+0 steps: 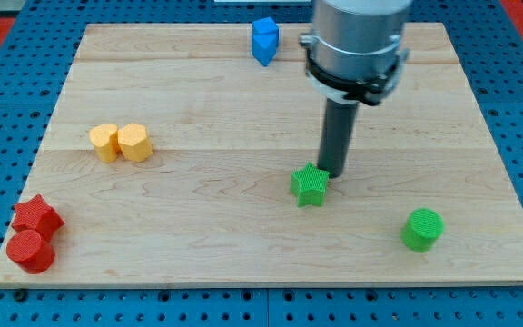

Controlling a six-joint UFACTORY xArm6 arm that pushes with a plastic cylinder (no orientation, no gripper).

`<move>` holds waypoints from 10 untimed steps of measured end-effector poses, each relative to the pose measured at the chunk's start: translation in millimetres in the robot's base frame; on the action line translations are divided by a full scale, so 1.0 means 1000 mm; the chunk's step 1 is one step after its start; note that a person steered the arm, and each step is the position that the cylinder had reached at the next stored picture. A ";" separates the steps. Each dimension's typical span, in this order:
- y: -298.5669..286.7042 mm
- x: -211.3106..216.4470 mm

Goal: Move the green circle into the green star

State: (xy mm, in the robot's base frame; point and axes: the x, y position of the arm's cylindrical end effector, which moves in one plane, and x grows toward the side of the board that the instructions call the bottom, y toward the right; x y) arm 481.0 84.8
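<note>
The green circle [422, 228] is a short cylinder at the board's lower right. The green star [310, 185] lies left of it and a little higher, near the board's middle. My tip [333, 173] is at the lower end of the dark rod, just off the star's upper right edge, touching or nearly touching it. The circle is well apart from my tip, down and to the right.
A blue block [264, 40] sits at the top edge of the wooden board [198, 236]. Two yellow blocks [121, 143] lie side by side at the left. A red star [36, 216] and a red cylinder [31, 250] sit at the lower left corner.
</note>
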 end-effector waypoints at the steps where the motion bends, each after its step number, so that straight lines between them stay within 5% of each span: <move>1: -0.017 -0.073; 2: 0.112 -0.053; 3: 0.167 0.024; 5: 0.053 0.101; 7: 0.073 0.136; 9: -0.006 0.119; 10: -0.046 0.075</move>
State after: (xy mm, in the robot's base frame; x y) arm 556.4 39.2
